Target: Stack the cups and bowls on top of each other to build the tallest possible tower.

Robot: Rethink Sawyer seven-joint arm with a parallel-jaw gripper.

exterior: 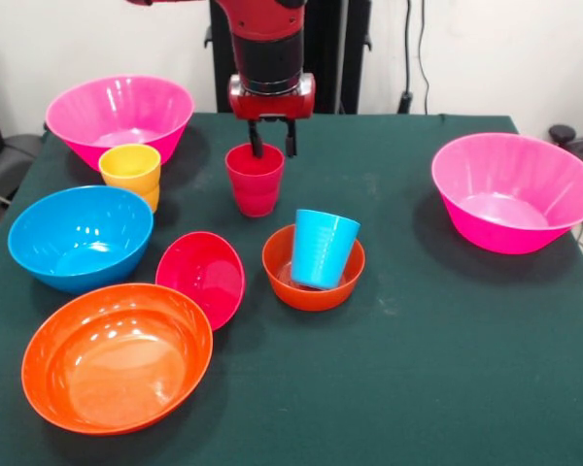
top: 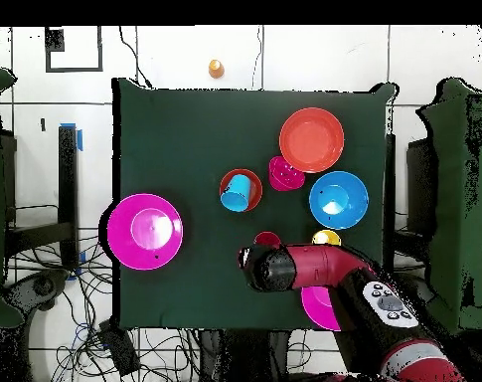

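A: Start at the left of the front view; what stands there?

B: A large pink bowl (exterior: pixel 120 115) sits at the far left corner of the green table (exterior: pixel 447 369); just in front of it stands a yellow cup (exterior: pixel 130 170), which looks to be nested on another yellow cup (exterior: pixel 148 199) of which only a sliver shows below it; nearer still is the blue bowl (exterior: pixel 81 236), and nearest of all the wide orange bowl (exterior: pixel 117 354).

A: And toward the middle?

B: The small crimson bowl (exterior: pixel 202 277) is tipped on its side, its mouth facing the camera, leaning close by the wide orange bowl's rim; right of it the small orange bowl (exterior: pixel 313 267) sits upright with the blue cup (exterior: pixel 322 249) inside it, mouth up and tilted; behind these stands the red cup (exterior: pixel 255 179), upright on the cloth.

A: The gripper?

B: The gripper (exterior: pixel 272 144) hangs straight down over the red cup; its two dark fingers are parted, one dipping inside the cup's far rim and the other outside it to the right; so the jaws stand open astride the rim, not clamped on it.

A: Anything on the right?

B: The second pink bowl (exterior: pixel 515 192) stands alone, well apart from the rest; from overhead the arm (top: pixel 314 269) covers much of the first pink bowl, and the red cup (top: pixel 267 240) peeks out beside it.
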